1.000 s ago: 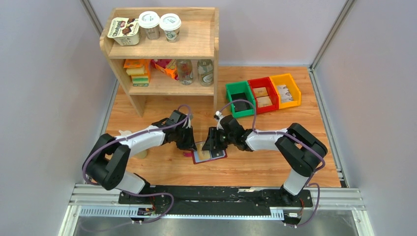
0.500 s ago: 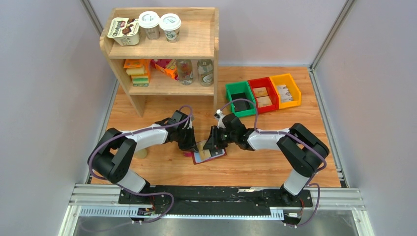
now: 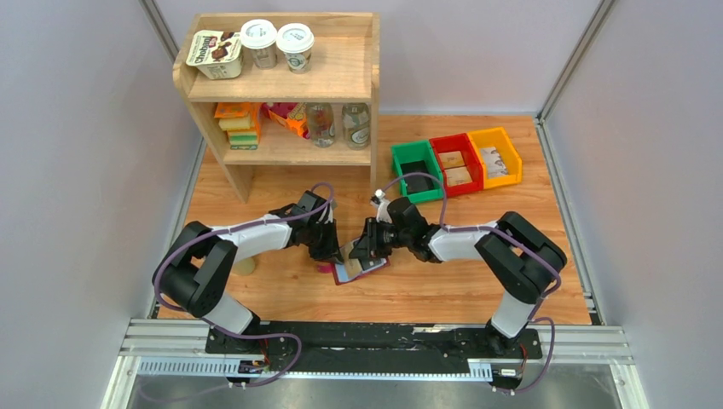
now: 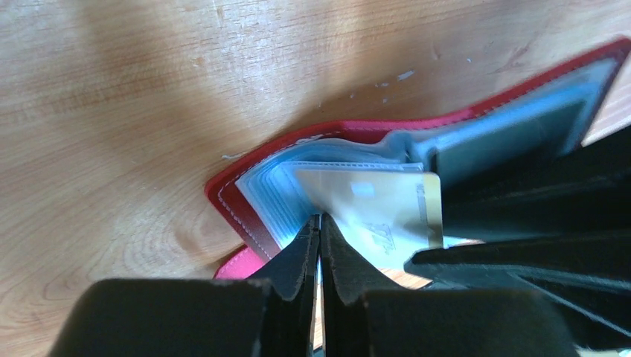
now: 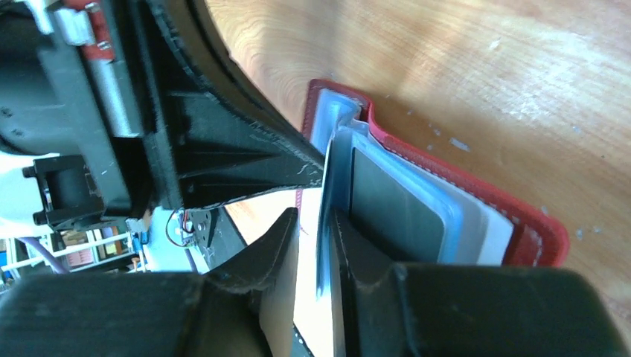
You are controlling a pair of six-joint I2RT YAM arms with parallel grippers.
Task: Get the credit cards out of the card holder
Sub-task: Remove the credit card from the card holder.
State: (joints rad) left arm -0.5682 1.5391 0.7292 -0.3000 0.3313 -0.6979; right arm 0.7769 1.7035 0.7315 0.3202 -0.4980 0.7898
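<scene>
The dark-red card holder (image 3: 361,271) lies open on the table between my two grippers, its grey-blue sleeves fanned up. In the left wrist view the holder (image 4: 238,204) shows a pale, gold-edged credit card (image 4: 379,212) sticking out of the sleeves. My left gripper (image 4: 320,220) is shut on that card's near edge; it also shows in the top view (image 3: 334,253). My right gripper (image 5: 312,219) stands slightly open around the edge of a raised sleeve (image 5: 331,178), one finger against a dark card face (image 5: 394,208). It shows in the top view (image 3: 361,252) over the holder's right half.
Green (image 3: 416,170), red (image 3: 456,164) and yellow (image 3: 494,157) bins stand at the back right. A wooden shelf (image 3: 281,94) with cups, bottles and boxes stands at the back left. My left gripper's finger (image 5: 245,160) crosses the right wrist view.
Both grippers have stayed nearly in place over the holder. The holder's right side has shifted a little left and tilted up. The left arm's elbow has swung in.
</scene>
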